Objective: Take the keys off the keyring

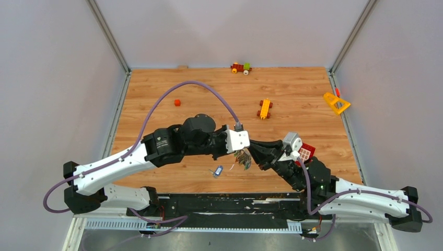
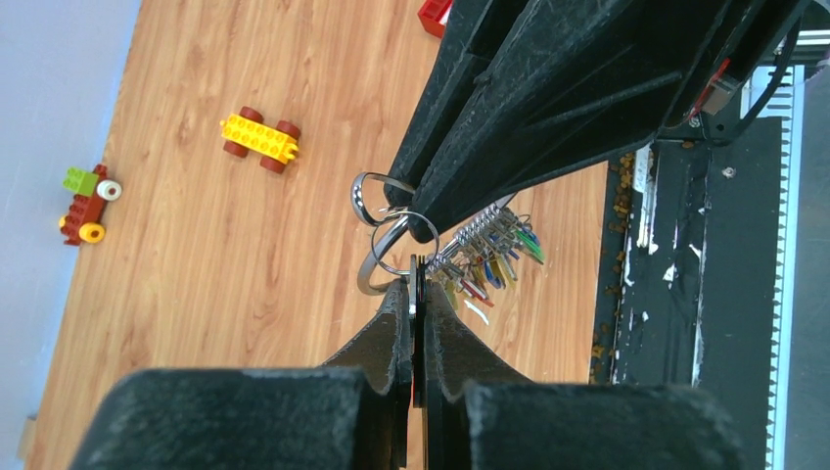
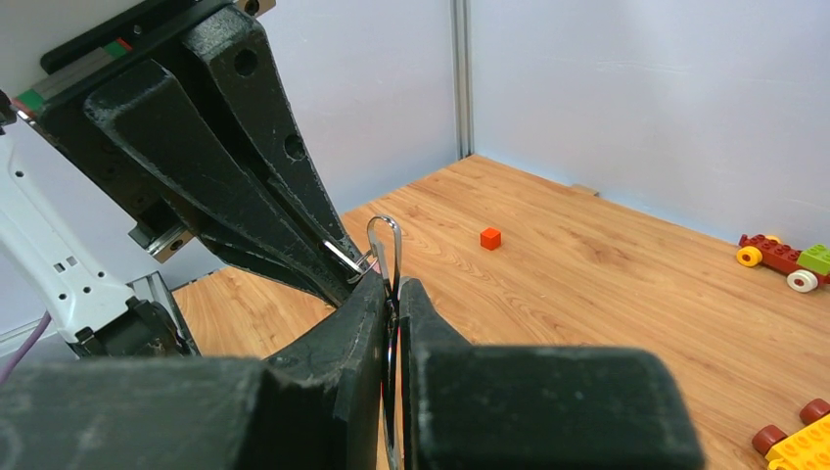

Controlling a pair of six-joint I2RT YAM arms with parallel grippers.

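Left gripper (image 2: 416, 294) jaws clenched on thin silver wire keyring (image 2: 390, 240). Right gripper (image 3: 393, 289) jaws also clamped tight on a thicker, open ring linked to it, facing it tip to tip. Rings held in the air over the wooden worktop (image 1: 209, 89), near its near edge, about mid-width. Bunch of small metal keys with coloured tags (image 2: 489, 257) hangs from the rings. Single blue-tagged key (image 1: 218, 171) lies loose on the wood just left of them.
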